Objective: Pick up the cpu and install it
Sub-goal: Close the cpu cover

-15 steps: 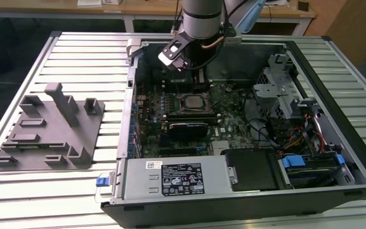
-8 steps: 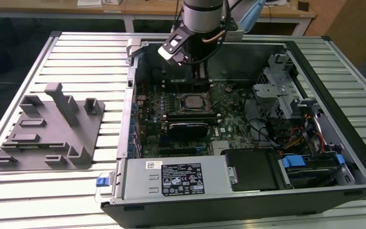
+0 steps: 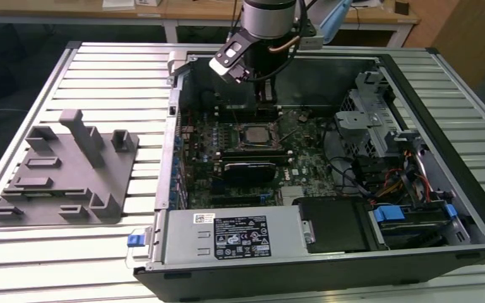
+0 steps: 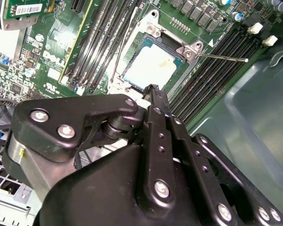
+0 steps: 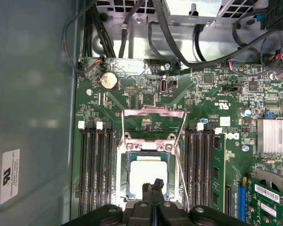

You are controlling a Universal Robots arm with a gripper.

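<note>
A slatted metal table [image 3: 444, 69] bears an open computer case [image 3: 479, 214]. Inside, the gripper [image 5: 153, 186] hangs clenched on nothing, tips together close over the cpu [image 5: 148, 170], which lies in its socket [image 5: 124, 160] with the load plate [image 5: 153, 112] swung open. In the exterior view a grey fixture [image 3: 61, 177] stands at the case's nine o'clock; the power supply [image 3: 184, 237] carries a label [image 3: 242, 237] whose print I cannot make out.

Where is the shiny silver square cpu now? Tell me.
In both wrist views the shiny silver square cpu sits in the metal-framed socket on the green motherboard, between rows of black memory slots, just past the black gripper.
</note>
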